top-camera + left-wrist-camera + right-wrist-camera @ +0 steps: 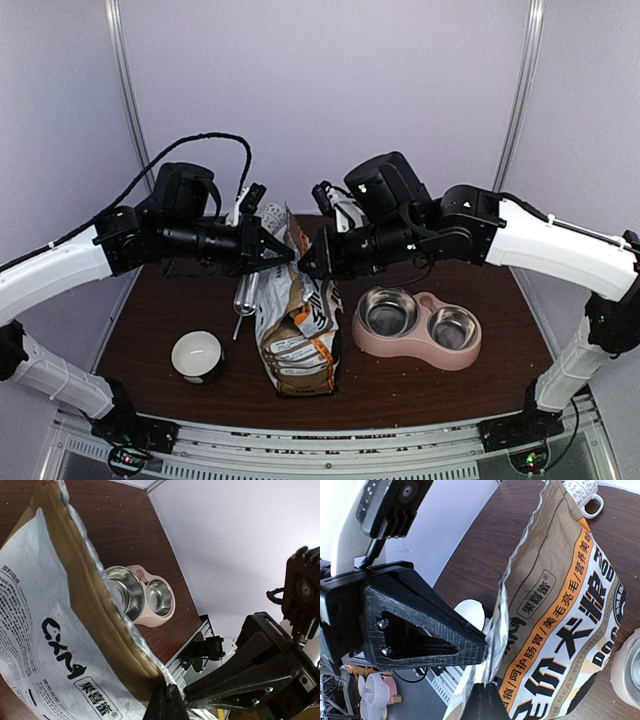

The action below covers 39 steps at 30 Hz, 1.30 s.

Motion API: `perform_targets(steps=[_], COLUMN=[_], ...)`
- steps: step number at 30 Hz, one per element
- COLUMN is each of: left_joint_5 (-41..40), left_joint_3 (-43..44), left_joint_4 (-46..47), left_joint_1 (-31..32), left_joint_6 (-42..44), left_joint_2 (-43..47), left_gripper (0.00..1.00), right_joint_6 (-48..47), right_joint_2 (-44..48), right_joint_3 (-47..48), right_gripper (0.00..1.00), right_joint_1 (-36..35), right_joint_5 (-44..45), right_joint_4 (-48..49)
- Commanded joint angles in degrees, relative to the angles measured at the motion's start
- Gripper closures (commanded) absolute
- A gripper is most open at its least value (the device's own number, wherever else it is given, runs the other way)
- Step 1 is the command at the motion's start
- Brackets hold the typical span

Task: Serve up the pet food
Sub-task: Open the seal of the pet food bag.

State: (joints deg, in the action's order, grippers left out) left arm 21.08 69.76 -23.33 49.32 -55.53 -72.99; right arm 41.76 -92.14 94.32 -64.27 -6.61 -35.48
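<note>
L end effector (167,702) pinches bag (45,630) rim, pink bowl (165,618) behind.

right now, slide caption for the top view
Left gripper and right gripper pinch the food bag at its top; pink double bowl beside it.

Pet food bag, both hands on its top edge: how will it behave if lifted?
Probably floppy: the bag is thin foil-lined film, its rim rippled where the left hand and right hand pinch it. Likely bottom-heavy: the lower part bulges, so it may sag or swing. Glossy film could slip from the pinch.
</note>
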Motion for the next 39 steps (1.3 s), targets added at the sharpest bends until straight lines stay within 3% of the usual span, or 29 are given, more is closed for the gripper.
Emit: perform_targets(steps=[1,9,15,19,26,34,35,39], left_joint_5=[-1.7,-2.1,-2.1,-2.4,-4.5,-8.0,-8.2,-7.8], left_joint_3=[-0.4,-0.7,-0.5,-0.5,-0.1,1.0,1.1,2.9], left_joint_4=[-0.7,-0.8,-0.3,-0.2,-3.3,-7.5,-7.6,-8.0], left_joint_1=[0.1,0.1,0.0,0.0,0.0,-1.7,-2.3,-4.8], left_joint_6=[1.4,1.9,2.0,1.9,1.9,4.2,4.5,7.0], left_joint_2=[1.5,1.8,1.8,2.0,2.9,6.0,6.4,6.7], left_gripper=[1.00,1.00,0.99,0.76,0.71,0.46,0.42,0.33], right_joint_6=[-0.7,-1.3,-1.8,-1.8,-1.7,-2.5,-3.0,-7.1], right_joint_2=[-2.2,-2.7,-1.6,-2.1,-1.5,-1.6,-1.2,2.1], right_joint_3=[1.5,1.3,-1.3,-0.9,-1.8,-3.4,-3.4,-2.6], right_gripper=[1.00,1.00,1.00,1.00,1.00,1.00,0.98,0.64], right_joint_1=[0.7,0.4,0.1,0.1,0.1,-0.2,-0.2,0.3], right_joint_5=[8.0,7.2,3.5,1.8,-3.4,-13.5,-13.4,-8.2], right_joint_4=[-3.8,-2.3,4.9,5.8,10.7,20.2,20.2,16.6])
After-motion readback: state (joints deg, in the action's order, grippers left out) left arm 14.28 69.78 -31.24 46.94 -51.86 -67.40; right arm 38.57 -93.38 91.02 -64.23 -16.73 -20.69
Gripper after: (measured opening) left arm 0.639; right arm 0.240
